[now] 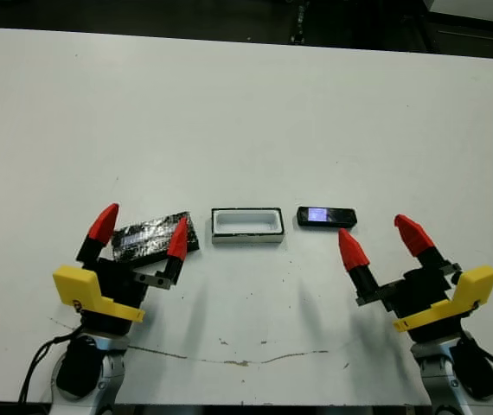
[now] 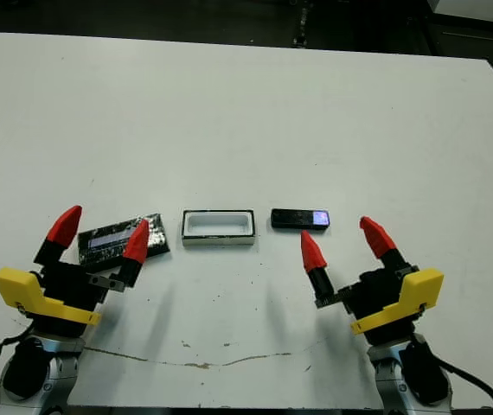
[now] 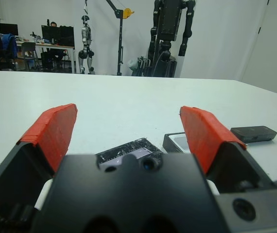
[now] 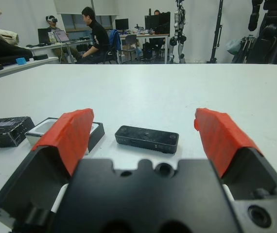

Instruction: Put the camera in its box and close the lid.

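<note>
Where claw (image 1: pixel 379 236) gapes, camera (image 1: pixel 326 216) beyond.

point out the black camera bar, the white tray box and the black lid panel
slim black camera bar (image 1: pixel 326 216), left eye view, middle of its glossy face
small white-lined tray box (image 1: pixel 246 223), left eye view, its white floor
flat black speckled lid panel (image 2: pixel 108 239), right eye view, its pale stripe

black camera (image 1: pixel 326 216), white-lined box (image 1: pixel 246 225), speckled black lid (image 1: pixel 153 235).

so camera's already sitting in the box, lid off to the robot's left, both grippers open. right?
Not quite: the camera lies on the table to the right of the box, which is empty, as the left eye view shows. The lid is off to the left, and both grippers are open.
</note>
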`<state>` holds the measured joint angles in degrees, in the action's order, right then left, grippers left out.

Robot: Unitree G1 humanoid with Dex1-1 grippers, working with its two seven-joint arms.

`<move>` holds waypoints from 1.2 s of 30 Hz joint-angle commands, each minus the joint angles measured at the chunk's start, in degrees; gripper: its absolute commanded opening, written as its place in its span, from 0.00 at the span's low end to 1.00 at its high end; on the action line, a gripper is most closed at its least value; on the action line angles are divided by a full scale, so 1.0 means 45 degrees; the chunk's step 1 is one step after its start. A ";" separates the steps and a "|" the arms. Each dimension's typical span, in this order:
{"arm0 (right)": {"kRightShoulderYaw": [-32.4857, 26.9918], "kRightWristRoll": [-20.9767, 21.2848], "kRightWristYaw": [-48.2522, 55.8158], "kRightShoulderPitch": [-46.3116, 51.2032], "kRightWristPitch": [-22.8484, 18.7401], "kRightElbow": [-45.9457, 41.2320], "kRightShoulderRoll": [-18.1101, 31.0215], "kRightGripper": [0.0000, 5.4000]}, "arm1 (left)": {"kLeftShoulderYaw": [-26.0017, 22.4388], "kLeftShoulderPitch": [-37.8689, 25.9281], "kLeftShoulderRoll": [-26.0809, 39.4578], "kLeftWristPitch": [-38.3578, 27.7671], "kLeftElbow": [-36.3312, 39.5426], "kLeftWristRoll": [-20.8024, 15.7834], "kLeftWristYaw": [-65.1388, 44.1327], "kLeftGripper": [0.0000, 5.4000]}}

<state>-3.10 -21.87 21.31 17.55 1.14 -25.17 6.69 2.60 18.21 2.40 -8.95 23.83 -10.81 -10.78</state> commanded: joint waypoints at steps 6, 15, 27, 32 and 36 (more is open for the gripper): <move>0.0073 0.0004 -0.0033 0.0119 -0.0141 0.0031 0.0133 1.00 | 0.0008 0.0146 0.0085 0.0122 0.0020 0.0135 0.0048 1.00; -0.0638 0.0080 0.0597 -0.1116 -0.0286 0.0402 0.1436 1.00 | 0.0026 0.0146 0.0044 0.0152 -0.0005 0.0012 0.0013 1.00; -0.1236 0.0163 0.2515 -0.6207 -0.2196 0.2425 0.4956 1.00 | 0.0031 0.0082 -0.0022 0.0051 -0.0081 -0.0044 0.0021 1.00; -0.0360 0.0317 0.5625 -0.8940 -0.2856 0.4588 0.6877 1.00 | 0.0067 0.0049 -0.0051 0.0097 -0.0116 -0.0054 0.0029 1.00; 0.0899 0.1079 0.8048 -1.1153 -0.2573 0.6716 0.7626 1.00 | 0.0084 -0.0009 -0.0051 0.0236 -0.0126 -0.0151 -0.0005 1.00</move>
<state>-1.10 -18.65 54.56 -30.16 -10.53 2.46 39.43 2.96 17.82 2.06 -8.63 23.64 -10.98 -10.77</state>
